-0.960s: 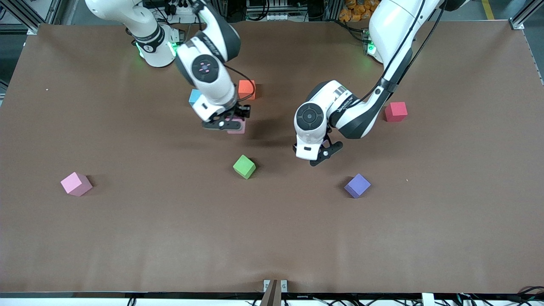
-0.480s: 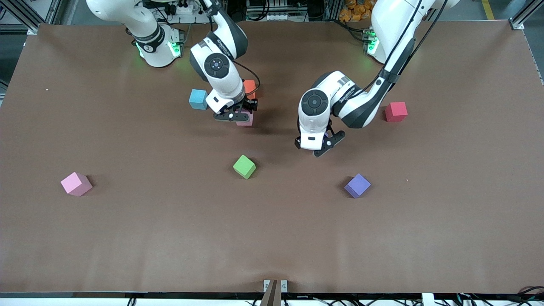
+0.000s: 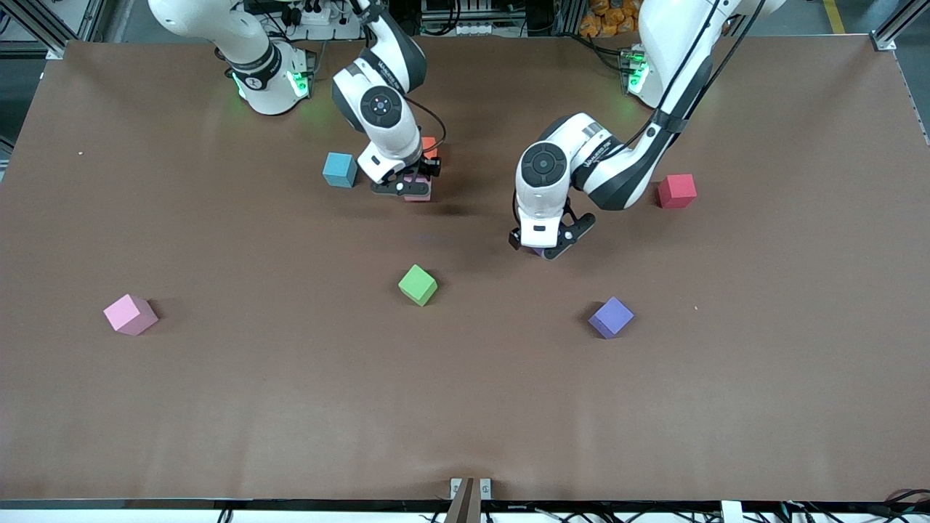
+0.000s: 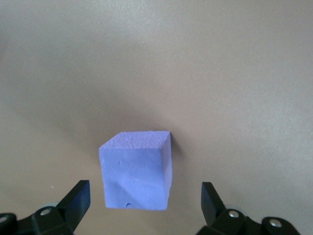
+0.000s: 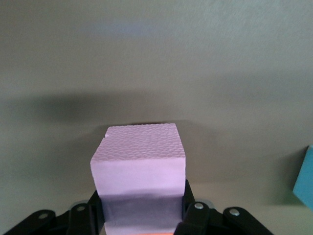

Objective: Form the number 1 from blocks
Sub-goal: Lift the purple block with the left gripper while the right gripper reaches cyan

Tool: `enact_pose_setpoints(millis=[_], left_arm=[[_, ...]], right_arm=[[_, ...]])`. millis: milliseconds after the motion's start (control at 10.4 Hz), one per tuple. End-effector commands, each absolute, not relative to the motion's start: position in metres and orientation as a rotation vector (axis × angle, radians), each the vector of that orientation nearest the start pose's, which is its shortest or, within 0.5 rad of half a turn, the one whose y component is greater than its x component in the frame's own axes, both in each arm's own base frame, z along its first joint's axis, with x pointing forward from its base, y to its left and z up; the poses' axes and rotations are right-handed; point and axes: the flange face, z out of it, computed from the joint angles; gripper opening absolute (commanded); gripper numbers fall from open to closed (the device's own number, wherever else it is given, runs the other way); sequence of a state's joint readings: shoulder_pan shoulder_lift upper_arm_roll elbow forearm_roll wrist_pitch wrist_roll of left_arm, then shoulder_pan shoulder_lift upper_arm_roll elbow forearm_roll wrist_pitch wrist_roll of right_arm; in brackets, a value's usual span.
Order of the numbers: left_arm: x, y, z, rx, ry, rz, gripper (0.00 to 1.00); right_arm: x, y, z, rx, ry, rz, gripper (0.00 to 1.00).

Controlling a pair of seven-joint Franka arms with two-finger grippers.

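Two Franka arms work over a brown table [image 3: 218, 407] scattered with small matte foam cubes. The right gripper [image 3: 407, 187] is clamped on a pale pink foam cube [image 5: 139, 169], its fingers [image 5: 193, 215] pressing the cube's sides; the cube sits low over the table, just beside an orange foam cube [image 3: 429, 146] that is mostly hidden by the arm. A light blue foam cube [image 3: 339, 169] rests near them, toward the right arm's end of the table, and its edge also shows in the right wrist view.

The left gripper [image 3: 546, 247] is above a purple foam cube [image 4: 137, 171], with its jaws spread wide and not touching it; in the front view only a sliver of this cube shows under the gripper.

A red foam cube [image 3: 676, 190] lies toward the left arm's end of the table. Nearer the front camera sit a green foam cube [image 3: 418, 284], a second purple foam cube [image 3: 610, 317] and a second pink foam cube [image 3: 130, 314], all well apart from one another.
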State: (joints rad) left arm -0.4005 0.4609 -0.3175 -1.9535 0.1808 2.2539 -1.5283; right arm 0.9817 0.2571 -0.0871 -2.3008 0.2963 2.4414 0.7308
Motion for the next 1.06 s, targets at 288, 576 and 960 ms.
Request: enact_pose_setpoints(millis=[288,576,960], left_arm=[[0.455,-0.378,0.224,-2.839,-1.102,0.068,1.0],[0.449,-0.376,0.21,-2.832,-1.088,0.087,1.0],[0.445,-0.378,0.193,-2.838,-1.082,0.106,1.0]], right_arm=[[0.301,0.412,0.216,-3.108,0.129,0.317,0.61],[0.3,0.411,0.214,-3.114,0.126,0.329,0.75],[0.33,0.395,0.262,-3.047,0.199,0.289,1.0]])
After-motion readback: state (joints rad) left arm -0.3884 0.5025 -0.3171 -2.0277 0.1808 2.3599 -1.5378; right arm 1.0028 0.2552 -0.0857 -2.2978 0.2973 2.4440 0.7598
